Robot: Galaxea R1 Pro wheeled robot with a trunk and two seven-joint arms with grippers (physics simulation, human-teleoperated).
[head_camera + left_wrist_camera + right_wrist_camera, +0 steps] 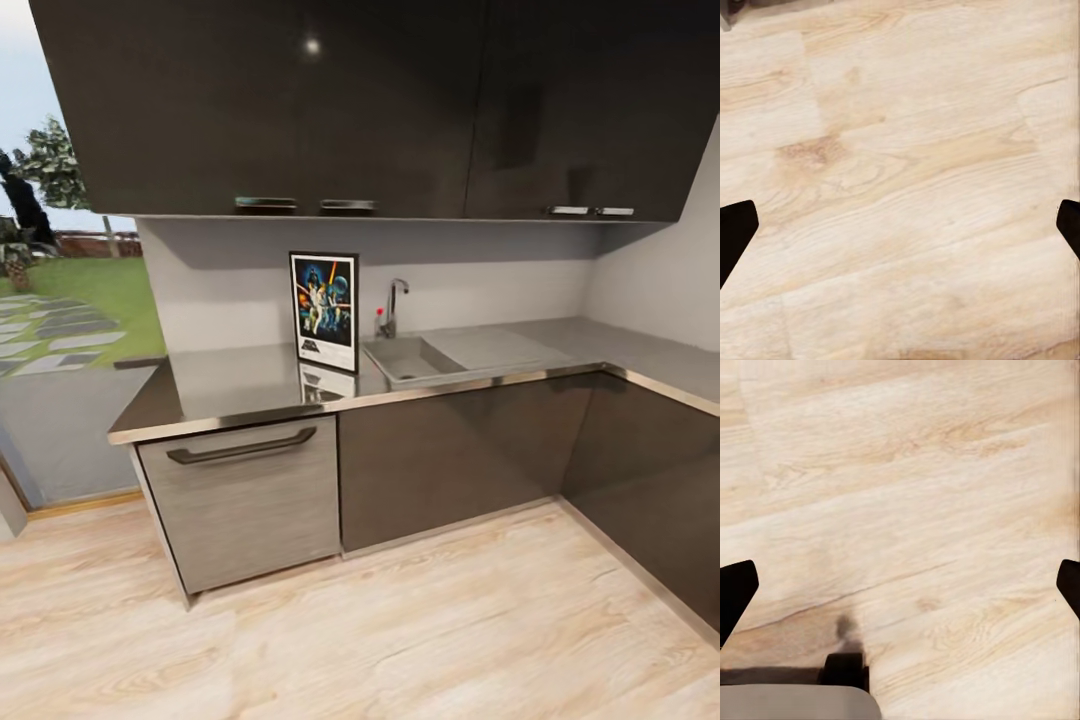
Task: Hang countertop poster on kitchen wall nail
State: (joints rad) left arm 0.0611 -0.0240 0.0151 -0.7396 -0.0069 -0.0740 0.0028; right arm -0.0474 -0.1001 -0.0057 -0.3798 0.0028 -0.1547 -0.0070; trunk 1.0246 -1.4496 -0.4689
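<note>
The poster (325, 310) stands upright on the kitchen countertop (240, 385), clear of the light-grey back wall just left of the sink (410, 358) and the chrome tap (395, 300) with its red knob. It has a thin black frame, a white border and colourful figures on dark blue. No wall nail can be made out. My left gripper (900, 232) is open over bare wooden floor, its dark fingertips (735, 229) at the picture's two sides. My right gripper (900, 592) is open too, above the floor.
Dark wall cabinets (350, 100) hang above the counter, which turns a corner at the right (660, 370). Below are a grey drawer front with a dark handle (240, 447) and dark cabinet doors. A glass opening to a garden (60, 300) lies at left. Light wooden floor (360, 640) stretches before the counter.
</note>
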